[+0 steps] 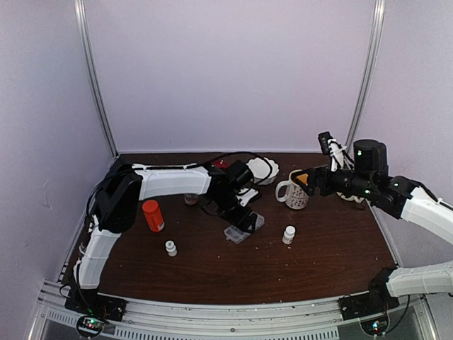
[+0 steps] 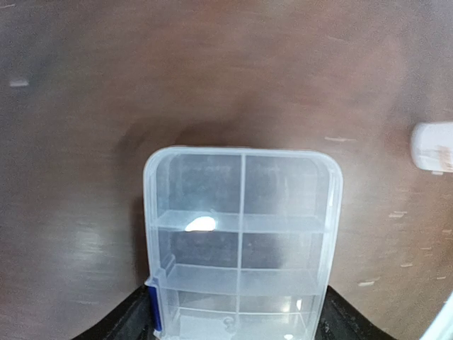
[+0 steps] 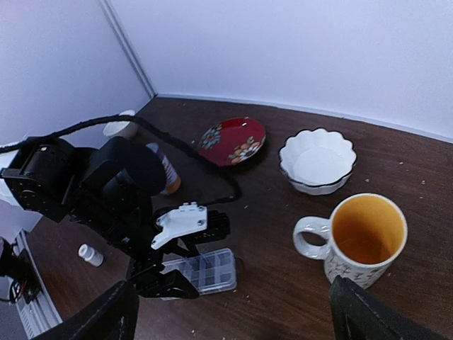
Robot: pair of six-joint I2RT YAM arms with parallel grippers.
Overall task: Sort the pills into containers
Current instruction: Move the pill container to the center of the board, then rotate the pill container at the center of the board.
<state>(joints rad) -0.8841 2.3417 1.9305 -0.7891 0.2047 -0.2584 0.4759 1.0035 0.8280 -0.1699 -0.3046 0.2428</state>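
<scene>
At centre of the table [image 1: 333, 262], clear pill box [image 1: 244, 228], lying flat. Around one end of it, left gripper [image 2: 237, 322], fingers [image 2: 131, 322] close along both long sides (pressing or merely flanking: cannot tell). In its cells, no pill to be seen. At 3 o'clock from the box, small white bottle [image 1: 288, 234]; at 8 o'clock, second white bottle [image 1: 170, 247]; at 10 o'clock, orange-red bottle [image 1: 152, 215]. At 1 o'clock, mug [image 1: 294, 191], with right gripper [image 3: 233, 319] beside it, spread wide, holding nothing.
</scene>
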